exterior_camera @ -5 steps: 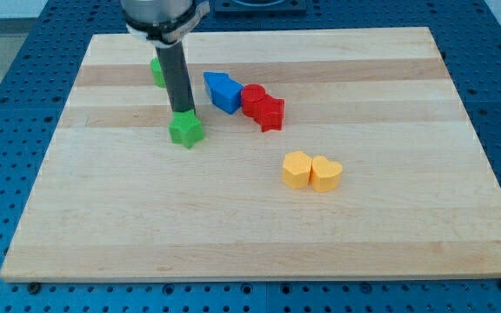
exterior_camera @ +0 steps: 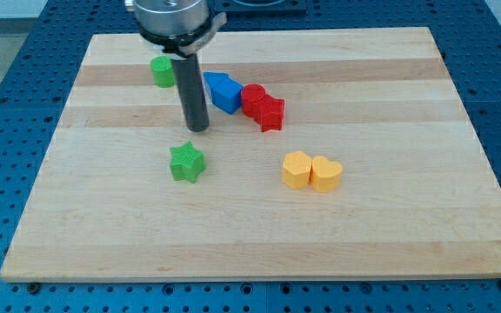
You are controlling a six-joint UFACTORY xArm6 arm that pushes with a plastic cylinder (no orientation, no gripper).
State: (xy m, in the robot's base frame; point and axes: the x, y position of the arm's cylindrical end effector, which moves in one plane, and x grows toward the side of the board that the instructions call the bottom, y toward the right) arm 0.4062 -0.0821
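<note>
My tip stands on the board in the upper middle-left, touching no block. The green star lies just below it, a small gap apart, and is the nearest block. To the tip's right sits a blue block, partly behind the rod, pressed against a red cylinder and a red star. A green cylinder is at the upper left, beside the rod. Toward the lower right, a yellow hexagonal block touches a yellow heart.
The wooden board rests on a blue perforated table. The arm's round body hangs over the board's top edge.
The green star has slid down the view by some way. My tip has shifted slightly right and now stands apart from the star, above it.
</note>
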